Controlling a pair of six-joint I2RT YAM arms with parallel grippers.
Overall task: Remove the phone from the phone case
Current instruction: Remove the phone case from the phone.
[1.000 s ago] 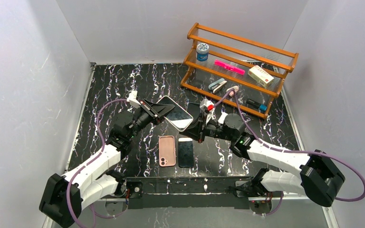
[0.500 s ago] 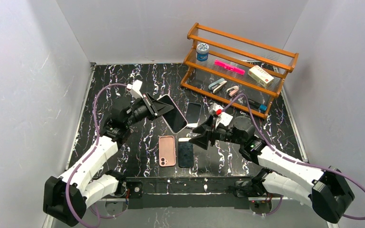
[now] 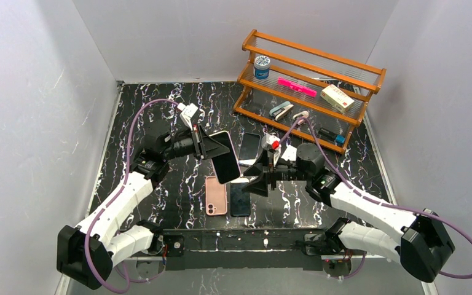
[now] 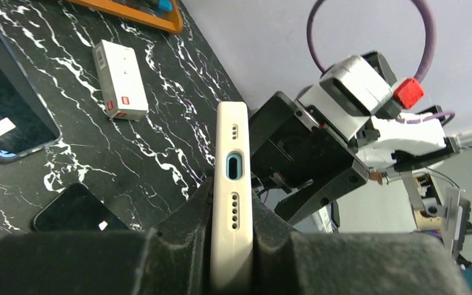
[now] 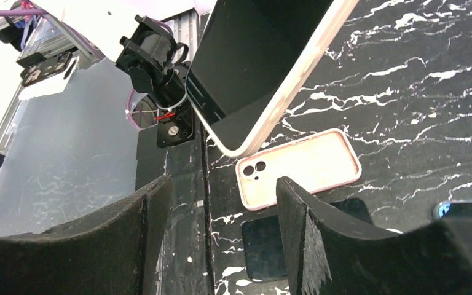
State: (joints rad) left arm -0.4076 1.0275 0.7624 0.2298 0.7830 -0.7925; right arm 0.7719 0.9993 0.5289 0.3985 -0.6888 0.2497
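My left gripper (image 3: pixel 216 148) is shut on a phone in a cream phone case (image 3: pixel 225 158) and holds it on edge above the table. In the left wrist view the case's bottom edge (image 4: pixel 232 161), with its port and speaker holes, stands clamped between the jaws of the left gripper (image 4: pixel 232 212). The right gripper (image 3: pixel 259 178) hangs open just right of the cased phone, with nothing between its fingers. From the right wrist, the phone's dark screen (image 5: pixel 252 61) shows above and beyond the open right gripper (image 5: pixel 221 224).
A pink empty case (image 3: pixel 216 195) and a bare black phone (image 3: pixel 241 198) lie side by side near the front. Another dark phone (image 3: pixel 249 146) lies behind them. A small white box (image 4: pixel 120 80) sits on the table. A wooden rack (image 3: pixel 310 86) with small items stands at the back right.
The right gripper has opened and drawn back from the cased phone toward the front. The left gripper has carried the cased phone slightly toward the front and turned it more upright.
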